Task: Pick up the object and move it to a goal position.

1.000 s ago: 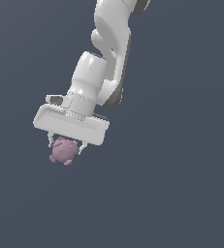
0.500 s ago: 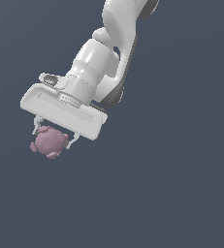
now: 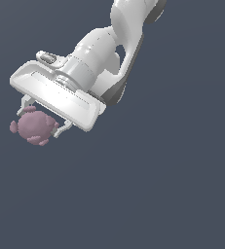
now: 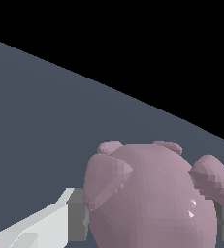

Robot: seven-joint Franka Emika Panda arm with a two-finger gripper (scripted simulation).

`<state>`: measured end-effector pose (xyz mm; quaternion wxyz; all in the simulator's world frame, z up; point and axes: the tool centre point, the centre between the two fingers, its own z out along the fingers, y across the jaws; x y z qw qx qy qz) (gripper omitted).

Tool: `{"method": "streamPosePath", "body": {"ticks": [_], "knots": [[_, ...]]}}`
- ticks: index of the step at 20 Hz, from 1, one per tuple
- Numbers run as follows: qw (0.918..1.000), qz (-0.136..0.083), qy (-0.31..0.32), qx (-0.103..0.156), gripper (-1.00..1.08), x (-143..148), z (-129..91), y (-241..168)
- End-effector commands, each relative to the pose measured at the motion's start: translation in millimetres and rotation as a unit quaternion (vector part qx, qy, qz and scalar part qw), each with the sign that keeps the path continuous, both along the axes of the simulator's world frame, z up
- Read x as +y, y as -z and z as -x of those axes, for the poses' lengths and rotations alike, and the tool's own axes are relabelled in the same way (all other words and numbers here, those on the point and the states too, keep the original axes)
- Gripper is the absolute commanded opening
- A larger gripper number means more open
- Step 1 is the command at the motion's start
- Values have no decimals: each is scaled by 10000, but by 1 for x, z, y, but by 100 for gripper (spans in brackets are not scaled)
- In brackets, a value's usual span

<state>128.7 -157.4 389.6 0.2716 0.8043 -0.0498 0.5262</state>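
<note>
The white end effector (image 3: 40, 120) of the Franka arm is closed on the small, matte, dusty-pink roundish lump with little knobs (image 3: 34, 127), which sits in the left-centre of the exterior frame, just under the lower-left end of the broad white bar of the hand (image 3: 59, 94). The 2 fingers come down from that bar on either side of the lump, and the lump fills the gap between them, so the hold looks like a plain squeeze across its body rather than a hook on any knob.

In the wrist view the pink lump (image 4: 152, 198) takes up most of the lower right of the frame, with a grey pad (image 4: 77, 218) pressed against its flank and a second grey pad at the far right edge touching its other side. Gripping the round body, not the knobs, likely gives the pads more surface to bear on.

The arm slants down from the upper right of the exterior frame, and the hand is tilted, so the lump hangs at an angle. Nothing but the plain slate-grey ground (image 3: 172, 185) shows around it; no goal marker is visible, so how far the carry has to go cannot be told. No shadow or contact shows whether the lump is clear of the ground.
</note>
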Motion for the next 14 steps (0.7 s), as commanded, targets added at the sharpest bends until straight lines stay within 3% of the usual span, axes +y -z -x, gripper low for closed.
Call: {"method": "streamPosePath", "body": {"ticks": [1,7,14], "knots": [[9998,46,71,-157,-100,-2,2,-11],[9991,106,168,-362,-100,-4,5,-25],[9992,103,180,-354,-100,-5,6,-23]]}}
